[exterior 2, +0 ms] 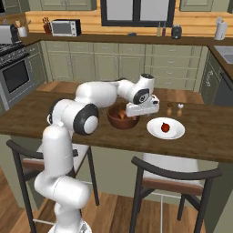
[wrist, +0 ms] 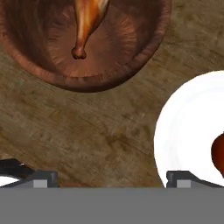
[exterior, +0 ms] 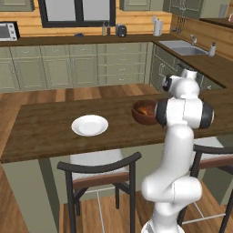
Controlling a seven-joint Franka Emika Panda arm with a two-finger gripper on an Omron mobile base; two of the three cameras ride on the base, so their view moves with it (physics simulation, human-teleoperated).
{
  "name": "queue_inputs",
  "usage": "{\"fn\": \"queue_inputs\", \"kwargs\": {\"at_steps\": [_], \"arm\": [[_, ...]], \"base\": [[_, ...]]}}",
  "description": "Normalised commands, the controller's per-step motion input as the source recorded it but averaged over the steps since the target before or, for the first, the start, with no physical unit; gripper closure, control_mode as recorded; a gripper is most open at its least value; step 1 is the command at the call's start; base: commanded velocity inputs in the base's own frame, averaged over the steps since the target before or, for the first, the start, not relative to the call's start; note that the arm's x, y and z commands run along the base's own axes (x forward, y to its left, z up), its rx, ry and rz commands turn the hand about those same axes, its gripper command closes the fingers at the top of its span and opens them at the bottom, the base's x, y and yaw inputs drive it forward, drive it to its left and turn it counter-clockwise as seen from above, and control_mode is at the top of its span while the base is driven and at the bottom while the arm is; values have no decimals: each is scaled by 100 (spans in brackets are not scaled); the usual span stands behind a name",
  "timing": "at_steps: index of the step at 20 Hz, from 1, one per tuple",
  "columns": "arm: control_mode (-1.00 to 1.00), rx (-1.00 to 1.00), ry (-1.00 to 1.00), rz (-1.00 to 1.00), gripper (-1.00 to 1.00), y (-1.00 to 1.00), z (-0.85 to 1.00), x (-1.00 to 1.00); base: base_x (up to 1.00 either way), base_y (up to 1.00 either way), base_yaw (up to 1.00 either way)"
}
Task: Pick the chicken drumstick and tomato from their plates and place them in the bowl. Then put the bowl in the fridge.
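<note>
The dark-brown bowl (exterior 2: pixel 123 119) stands on the wooden counter, and the chicken drumstick (wrist: pixel 89 19) lies inside it with its bone end toward the bowl's middle. Just right of the bowl, a white plate (exterior 2: pixel 175 132) carries the small red tomato (exterior 2: pixel 165 127). My gripper (exterior 2: pixel 142 113) hovers open and holds nothing, over the counter between the bowl and that plate. In the hand view the bowl (wrist: pixel 144 57) is at the top, the plate (wrist: pixel 183 131) at the right with the tomato (wrist: pixel 218 151) at its edge. A second white plate (exterior: pixel 89 125) sits bare left of the bowl (exterior: pixel 142 117).
Two small shakers (exterior 2: pixel 174 109) stand on the counter behind the tomato's plate. Dark chairs (exterior 2: pixel 175 182) are tucked under the counter's near edge. Cabinets, a sink (exterior: pixel 184 48) and a stove (exterior 2: pixel 13 68) line the kitchen walls beyond.
</note>
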Motion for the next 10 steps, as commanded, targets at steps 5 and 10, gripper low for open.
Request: {"fn": "queue_inputs", "kwargs": {"at_steps": [5,10], "arm": [[-100,-16,-11,2,-100,-100,1,-41],[-100,-19,-1,0,-100,-58,-17,40]], "base": [[0,0,0],[0,0,0]]}}
